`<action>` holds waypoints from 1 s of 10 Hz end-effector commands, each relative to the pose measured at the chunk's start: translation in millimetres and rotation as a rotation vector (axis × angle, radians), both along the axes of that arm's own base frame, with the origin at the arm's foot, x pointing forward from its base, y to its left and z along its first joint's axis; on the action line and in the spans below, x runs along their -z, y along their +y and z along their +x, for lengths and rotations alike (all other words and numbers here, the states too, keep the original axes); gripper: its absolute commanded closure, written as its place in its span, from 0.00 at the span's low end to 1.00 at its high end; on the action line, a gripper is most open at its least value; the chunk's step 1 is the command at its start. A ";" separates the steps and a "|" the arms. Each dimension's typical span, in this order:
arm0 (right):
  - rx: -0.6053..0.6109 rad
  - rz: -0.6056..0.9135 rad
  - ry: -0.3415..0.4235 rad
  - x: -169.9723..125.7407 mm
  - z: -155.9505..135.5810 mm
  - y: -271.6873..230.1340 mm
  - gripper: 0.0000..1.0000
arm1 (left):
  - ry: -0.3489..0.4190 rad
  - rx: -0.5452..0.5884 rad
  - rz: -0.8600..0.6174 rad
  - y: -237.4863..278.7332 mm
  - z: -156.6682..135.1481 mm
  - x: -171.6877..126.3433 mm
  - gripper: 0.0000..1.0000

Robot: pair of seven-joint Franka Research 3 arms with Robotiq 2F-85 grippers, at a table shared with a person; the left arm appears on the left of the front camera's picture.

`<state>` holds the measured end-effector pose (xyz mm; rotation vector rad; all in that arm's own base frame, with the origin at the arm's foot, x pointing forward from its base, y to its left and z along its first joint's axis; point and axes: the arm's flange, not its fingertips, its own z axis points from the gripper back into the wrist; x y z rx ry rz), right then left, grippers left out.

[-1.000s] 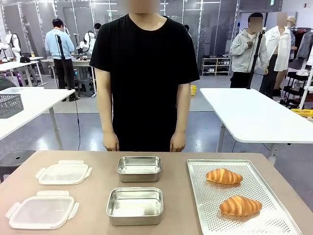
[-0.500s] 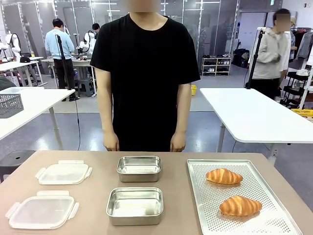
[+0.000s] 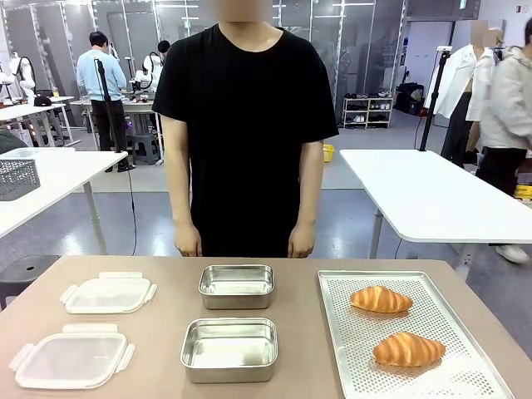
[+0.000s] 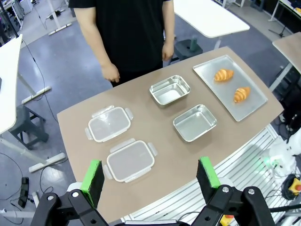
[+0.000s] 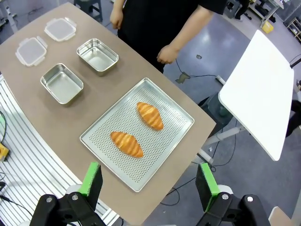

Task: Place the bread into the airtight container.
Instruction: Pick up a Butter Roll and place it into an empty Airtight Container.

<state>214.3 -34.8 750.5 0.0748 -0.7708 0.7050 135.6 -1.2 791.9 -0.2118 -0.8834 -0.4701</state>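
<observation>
Two croissants lie on a perforated metal tray (image 3: 465,378) at the table's right: the far bread (image 3: 380,299) (image 5: 150,115) and the near bread (image 3: 406,349) (image 5: 126,143). Two empty steel containers stand mid-table, one far (image 3: 237,285) (image 4: 170,89) and one near (image 3: 229,348) (image 4: 194,122). Two clear lids lie at the left, far lid (image 3: 108,293) and near lid (image 3: 71,359). My left gripper (image 4: 151,176) hangs open high above the table's near edge. High over the tray side, my right gripper (image 5: 148,181) is open too. Both hold nothing.
A person in a black shirt stands at the table's far edge, hands (image 3: 189,242) hanging just behind it. A white table (image 3: 432,199) stands off to the right beyond. Bare tabletop lies between containers, lids and tray.
Nothing on the table has moved. Only people in the background at the right have walked about.
</observation>
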 end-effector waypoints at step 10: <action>-0.320 -0.371 0.144 1.6 5.8 30.6 0.00 | -0.008 0.004 -0.001 -2.3 -1.8 -1.0 0.00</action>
